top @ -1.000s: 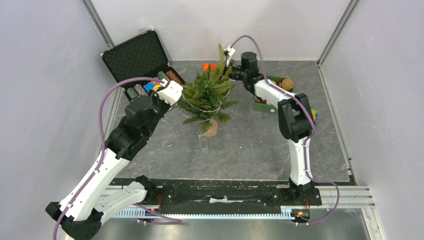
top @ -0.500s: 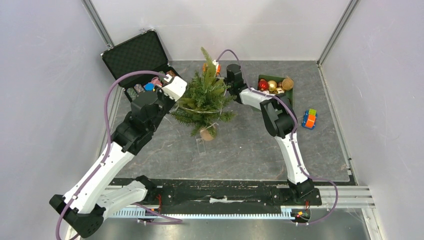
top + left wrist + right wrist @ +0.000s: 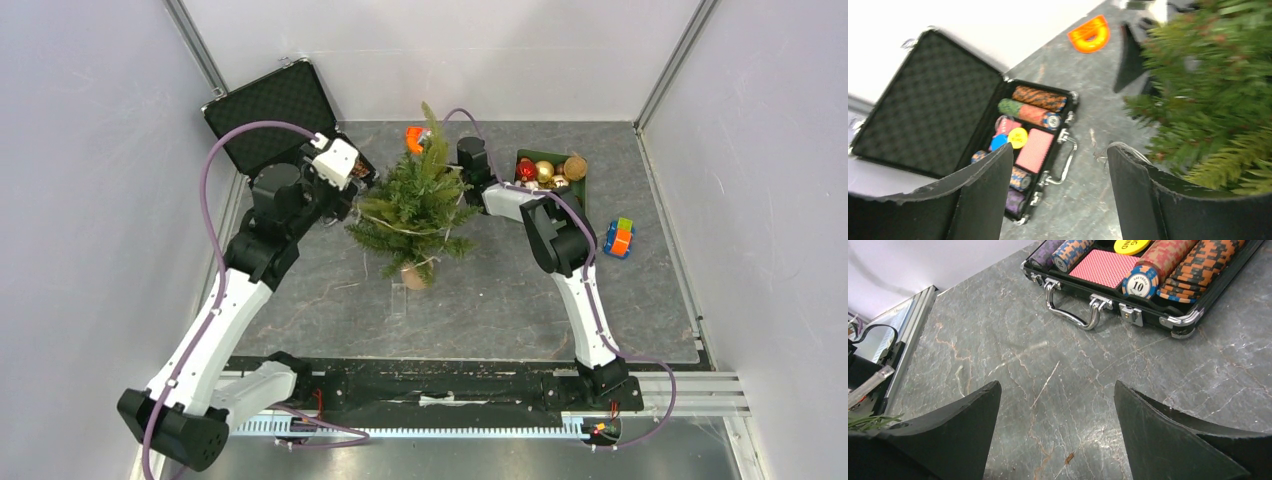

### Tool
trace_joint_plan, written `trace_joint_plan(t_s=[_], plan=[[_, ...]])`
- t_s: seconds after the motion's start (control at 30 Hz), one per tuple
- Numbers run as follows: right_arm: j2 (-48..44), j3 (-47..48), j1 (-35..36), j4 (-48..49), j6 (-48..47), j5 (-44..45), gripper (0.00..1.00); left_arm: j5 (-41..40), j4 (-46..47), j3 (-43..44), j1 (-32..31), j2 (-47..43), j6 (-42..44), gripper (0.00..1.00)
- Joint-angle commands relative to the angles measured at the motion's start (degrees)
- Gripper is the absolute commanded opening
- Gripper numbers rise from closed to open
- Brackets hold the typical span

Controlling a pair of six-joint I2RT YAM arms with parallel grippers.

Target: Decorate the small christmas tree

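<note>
The small green artificial christmas tree (image 3: 410,205) stands on its round tan wooden stump base (image 3: 413,275) around the middle of the grey marbled desk (image 3: 500,300), between the two arms. A thin pale strand (image 3: 398,227) loops through its lower branches. The left pincer (image 3: 1060,150) hangs just beside the tree's left side with its black fingers (image 3: 983,195) apart and nothing between them; green needles fill the right of its wrist view. The right pincer (image 3: 1055,390) is at the far right side of the tree, partly hidden by the branches in the top view, and it too is spread wide and empty, hanging over bare desk. At the far left lies an open black briefcase (image 3: 275,115) with a foam-lined lid – inside are rows of striped poker chips (image 3: 1193,265) and a red card deck (image 3: 1105,267). A small orange plastic piece (image 3: 413,138) sits behind the tree. To the far right, a dark green tray (image 3: 583,190) holds red and gold baubles (image 3: 535,170) – nearer lies a multicoloured cube (image 3: 620,237).
</note>
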Motion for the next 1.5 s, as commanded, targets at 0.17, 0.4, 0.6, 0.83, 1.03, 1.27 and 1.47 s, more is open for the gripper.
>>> trace_joint_plan(t_s=[0.17,0.4,0.6,0.83,1.03,1.27,1.47], plan=[[-4.10,-0.13,0.53,-1.96,-4.11,-0.01,0.86,16.58,-19.18,5.21,2.24,-4.87,-0.59,0.79],[-3.99,-0.19,0.51,-3.59,-5.41,-0.10,0.85,18.67,-30.05,7.65,2.85,-5.71,0.00,0.81],[-4.66,-1.38,0.51,-5.97,-7.29,-2.38,0.83,11.71,-31.23,10.18,2.82,-6.71,1.80,0.82],[-5.94,-3.85,0.51,-6.04,-7.94,-0.64,0.83,17.42,-39.07,16.52,2.67,-6.77,5.13,0.82],[-6.70,-3.97,0.55,-6.82,-8.09,-0.27,0.83,18.07,-39.53,18.84,2.73,-7.17,2.65,0.83],[-7.34,-4.49,0.51,-8.06,-9.23,-0.09,0.83,19.62,-24.02,4.80,18.96,-0.37,1.70,0.82],[-9.65,-7.30,0.55,-8.17,-9.36,0.36,0.83,46.58,-8.25,-9.58,30.07,0.20,-4.06,0.80]])
